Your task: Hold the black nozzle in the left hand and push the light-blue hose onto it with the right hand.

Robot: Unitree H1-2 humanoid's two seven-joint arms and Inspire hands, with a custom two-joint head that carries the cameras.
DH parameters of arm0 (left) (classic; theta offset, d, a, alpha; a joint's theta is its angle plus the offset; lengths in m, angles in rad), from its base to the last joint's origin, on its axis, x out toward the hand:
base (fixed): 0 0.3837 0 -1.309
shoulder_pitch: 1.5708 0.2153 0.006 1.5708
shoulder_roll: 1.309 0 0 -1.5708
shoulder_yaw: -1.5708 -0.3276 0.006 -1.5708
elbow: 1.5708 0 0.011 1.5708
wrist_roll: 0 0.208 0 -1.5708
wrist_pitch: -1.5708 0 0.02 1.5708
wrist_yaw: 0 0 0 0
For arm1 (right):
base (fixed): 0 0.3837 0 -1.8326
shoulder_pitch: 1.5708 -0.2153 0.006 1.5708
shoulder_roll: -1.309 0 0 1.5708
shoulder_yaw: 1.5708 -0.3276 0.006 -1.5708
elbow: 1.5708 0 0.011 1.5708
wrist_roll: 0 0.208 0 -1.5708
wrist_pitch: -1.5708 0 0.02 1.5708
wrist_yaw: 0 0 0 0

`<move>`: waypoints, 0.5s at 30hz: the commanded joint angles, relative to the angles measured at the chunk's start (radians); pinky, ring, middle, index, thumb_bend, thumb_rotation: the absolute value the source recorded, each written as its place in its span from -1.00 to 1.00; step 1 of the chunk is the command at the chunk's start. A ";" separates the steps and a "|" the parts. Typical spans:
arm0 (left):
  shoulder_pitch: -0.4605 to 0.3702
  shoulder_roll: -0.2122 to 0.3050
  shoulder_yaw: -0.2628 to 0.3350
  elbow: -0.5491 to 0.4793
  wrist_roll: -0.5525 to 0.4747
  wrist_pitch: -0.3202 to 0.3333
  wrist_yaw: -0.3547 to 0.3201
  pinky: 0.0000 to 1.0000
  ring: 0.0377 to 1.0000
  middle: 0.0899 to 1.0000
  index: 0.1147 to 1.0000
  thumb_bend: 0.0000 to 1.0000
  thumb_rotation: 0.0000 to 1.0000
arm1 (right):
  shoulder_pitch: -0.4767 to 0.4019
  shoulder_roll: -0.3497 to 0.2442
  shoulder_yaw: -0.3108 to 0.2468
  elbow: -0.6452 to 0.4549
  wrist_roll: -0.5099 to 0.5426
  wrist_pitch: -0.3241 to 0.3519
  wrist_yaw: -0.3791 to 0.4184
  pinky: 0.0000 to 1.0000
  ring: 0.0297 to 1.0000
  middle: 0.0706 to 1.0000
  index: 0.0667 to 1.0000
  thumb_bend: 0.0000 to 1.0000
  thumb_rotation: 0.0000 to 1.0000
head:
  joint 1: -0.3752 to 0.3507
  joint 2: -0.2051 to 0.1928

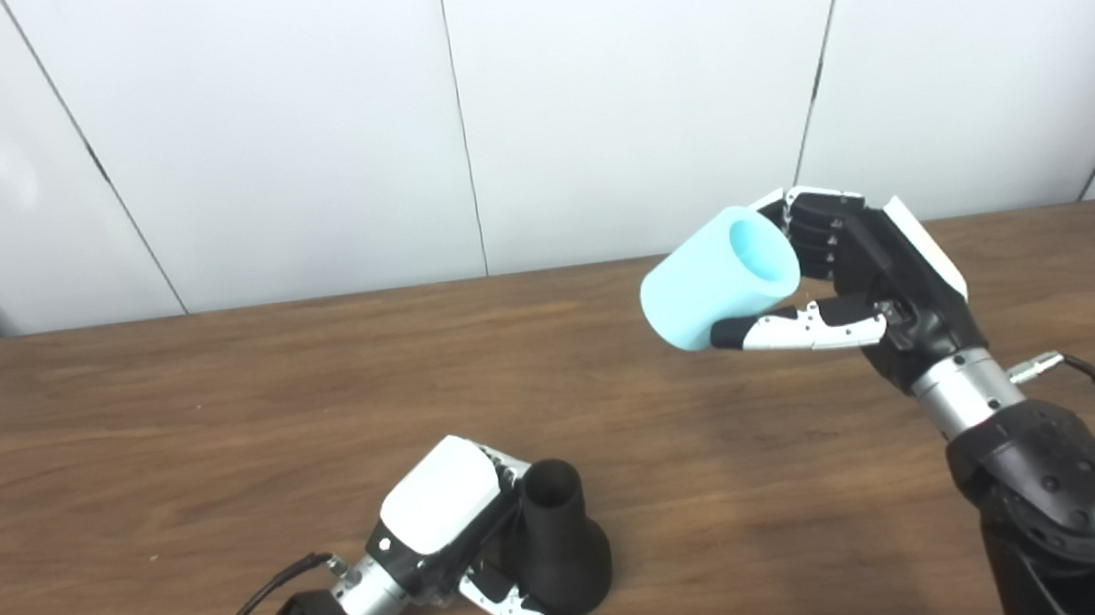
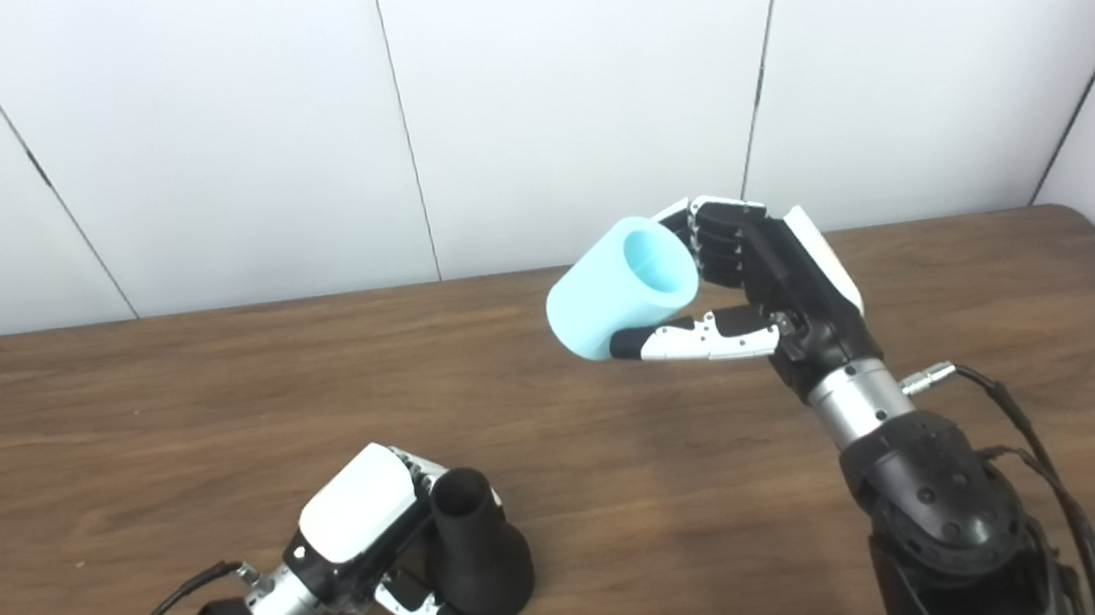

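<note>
Your left hand (image 1: 442, 519) sits low at the near left of the wooden table (image 1: 216, 410), back of the hand facing up. Its fingers are curled around the black nozzle (image 1: 562, 539), with the thumb lying along the near side of the flared base. The nozzle stands on the table, wide end down and narrow open mouth pointing up and slightly far. Whether the base is lifted at all off the wood cannot be told.

Your right hand (image 1: 866, 277) is raised above the table toward the far right, wrist below, palm turned left. It is holding the light-blue hose (image 1: 717, 276), a short thick tube. Fingers wrap its far side and the thumb presses along its underside. The hose is tilted, with one open end facing up and right toward the palm and the other end pointing down and left.

Hose and nozzle are well apart. The hose is up and to the right of the nozzle, clear of the table.
</note>
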 commanded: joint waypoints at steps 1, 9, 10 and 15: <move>0.146 -0.087 -0.083 0.136 -0.011 -0.002 -0.037 -0.41 -0.28 -0.14 -0.15 0.04 -1.00 | -0.018 -0.011 0.003 -0.054 0.015 -0.004 0.017 -0.21 -0.10 -0.10 -0.15 0.03 -1.00 | -0.004 0.000; 0.142 -0.088 -0.084 0.140 -0.001 -0.002 -0.033 -0.44 -0.31 -0.15 -0.15 0.04 -1.00 | 0.030 0.007 0.031 -0.085 0.003 -0.004 0.046 -0.24 -0.11 -0.09 -0.15 0.03 -1.00 | -0.006 0.001; 0.142 -0.089 -0.085 0.140 -0.003 -0.002 -0.032 -0.45 -0.32 -0.15 -0.14 0.04 -1.00 | 0.038 0.016 0.033 -0.087 0.010 -0.004 0.045 -0.25 -0.11 -0.09 -0.15 0.03 -1.00 | -0.006 0.001; 0.141 -0.090 -0.084 0.142 -0.006 -0.002 -0.033 -0.43 -0.31 -0.14 -0.15 0.04 -1.00 | 0.061 0.034 0.053 -0.082 0.008 -0.004 0.058 -0.27 -0.13 -0.08 -0.15 0.03 -1.00 | -0.005 0.001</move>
